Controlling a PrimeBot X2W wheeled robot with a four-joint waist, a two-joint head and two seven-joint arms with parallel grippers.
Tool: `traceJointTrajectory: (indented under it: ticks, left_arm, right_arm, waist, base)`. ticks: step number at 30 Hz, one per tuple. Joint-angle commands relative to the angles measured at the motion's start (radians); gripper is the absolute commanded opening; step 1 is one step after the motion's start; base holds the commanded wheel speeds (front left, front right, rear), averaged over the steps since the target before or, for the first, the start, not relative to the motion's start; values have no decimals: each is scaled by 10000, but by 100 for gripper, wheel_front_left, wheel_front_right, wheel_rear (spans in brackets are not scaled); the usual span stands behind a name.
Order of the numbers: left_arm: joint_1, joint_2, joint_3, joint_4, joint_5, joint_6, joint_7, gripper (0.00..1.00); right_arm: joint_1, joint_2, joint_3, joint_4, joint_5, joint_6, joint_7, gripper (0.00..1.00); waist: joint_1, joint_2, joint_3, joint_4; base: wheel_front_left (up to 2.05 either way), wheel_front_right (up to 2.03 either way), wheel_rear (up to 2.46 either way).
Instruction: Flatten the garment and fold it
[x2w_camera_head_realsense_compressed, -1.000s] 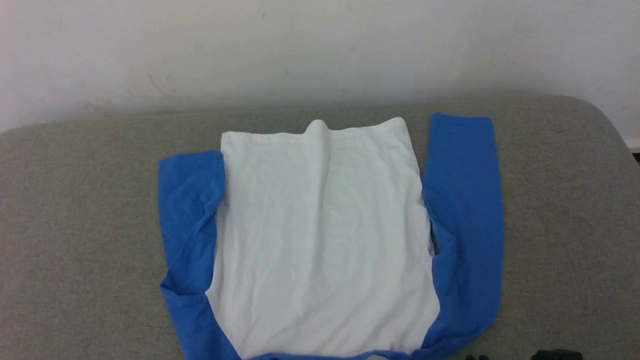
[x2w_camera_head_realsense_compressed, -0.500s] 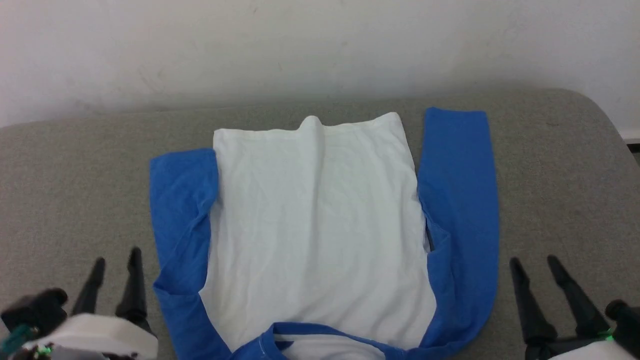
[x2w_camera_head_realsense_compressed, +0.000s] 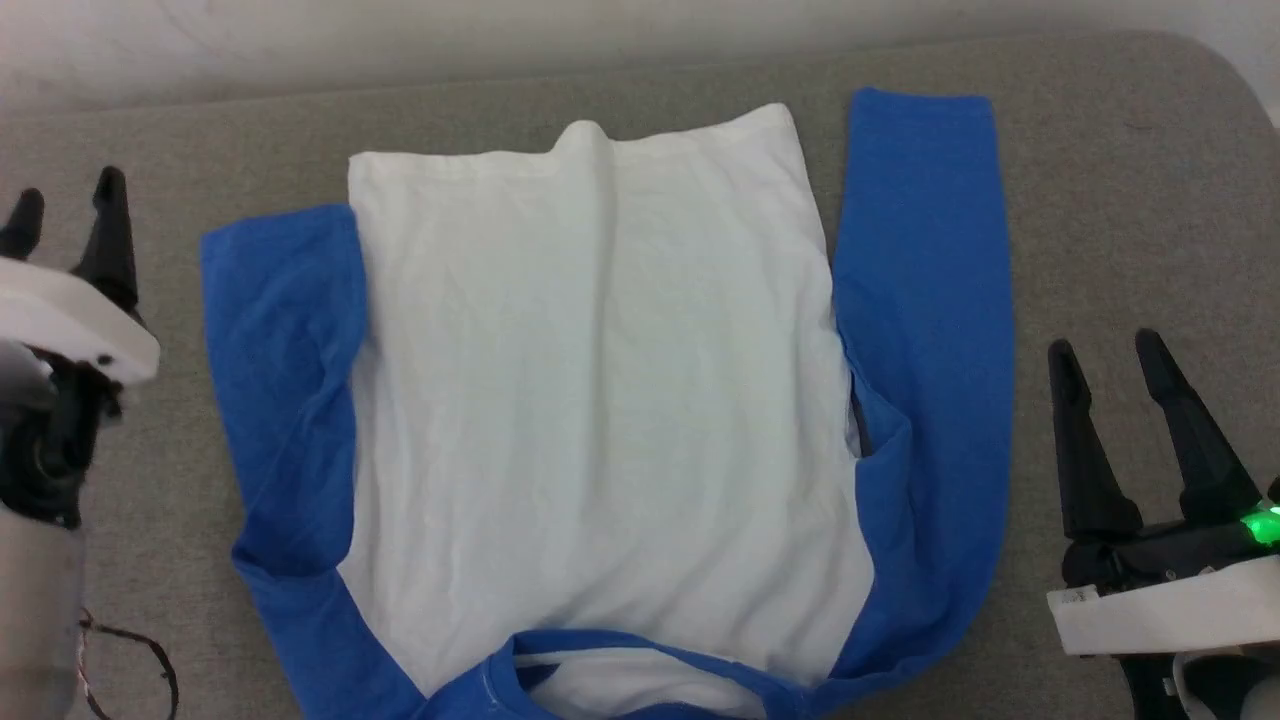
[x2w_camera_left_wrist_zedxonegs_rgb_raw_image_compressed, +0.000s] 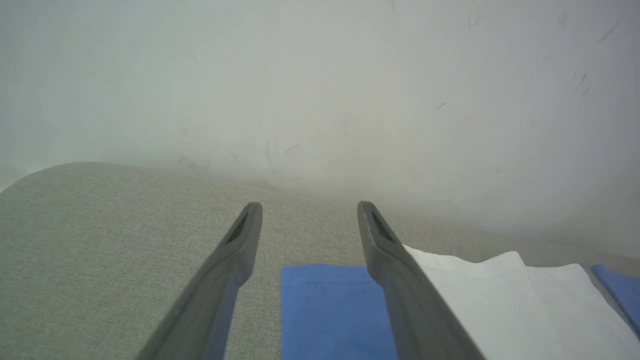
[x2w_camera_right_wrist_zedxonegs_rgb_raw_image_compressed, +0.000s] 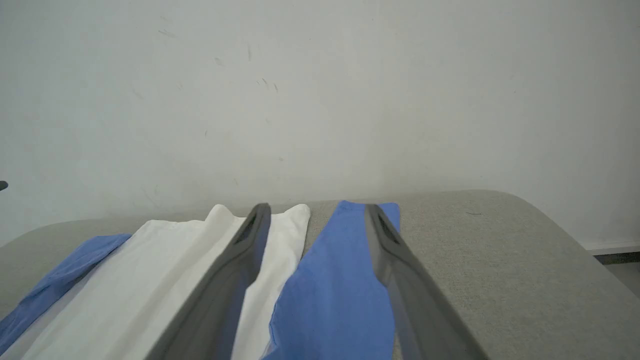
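Head view: garment (x2w_camera_head_realsense_compressed: 600, 400) flat on table (x2w_camera_head_realsense_compressed: 1130, 200), long axis near-far, neckband twd robot, hem twd wall. Left gripper (x2w_camera_head_realsense_compressed: 65, 205) & right gripper (x2w_camera_head_realsense_compressed: 1105, 348) flank it, jaws wide apart, holding nothing.

Wide-spread left tool (x2w_camera_left_wrist_zedxonegs_rgb_raw_image_compressed: 310, 205), garment (x2w_camera_left_wrist_zedxonegs_rgb_raw_image_compressed: 330, 310) sleeve just ahead, grey fabric surface (x2w_camera_left_wrist_zedxonegs_rgb_raw_image_compressed: 100, 225)

bare grey surface (x2w_camera_head_realsense_compressed: 1130, 200) flanking garment (x2w_camera_head_realsense_compressed: 600, 400), wall (x2w_camera_right_wrist_zedxonegs_rgb_raw_image_compressed: 320, 75) behind

Nothing legible: no text, brand, number or sign can be read. A small pale sticker (x2w_camera_head_realsense_compressed: 1076, 597) on the white casing of the right hand (x2w_camera_head_realsense_compressed: 1102, 345) bears dark marks too small to make out.
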Motion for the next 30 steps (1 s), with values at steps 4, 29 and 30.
traceJointTrajectory:
  ticks: [4,29,30]
  left_arm:
    - [-1448,646,-422,1174,-229,-558,1575,100]
    - [-1895,1567,-1296,2674,-1057,-604,6428,0]
    - [-1888,1569,-1229,2667,-1010,-643,6074,0]
  right_arm:
    - [-505,36,253,159,64,-7,-156,100]
    - [-999,50,559,1131,512,-7,-584,100]
    - [-967,51,517,1145,495,-7,-548,100]
  waist:
    - [-3,0,1496,-791]
    - [-3,0,1641,-1328]
    - [-3,0,1493,-1288]
  base:
    - [0,0,0]
    - [0,0,0]
    - [0,0,0]
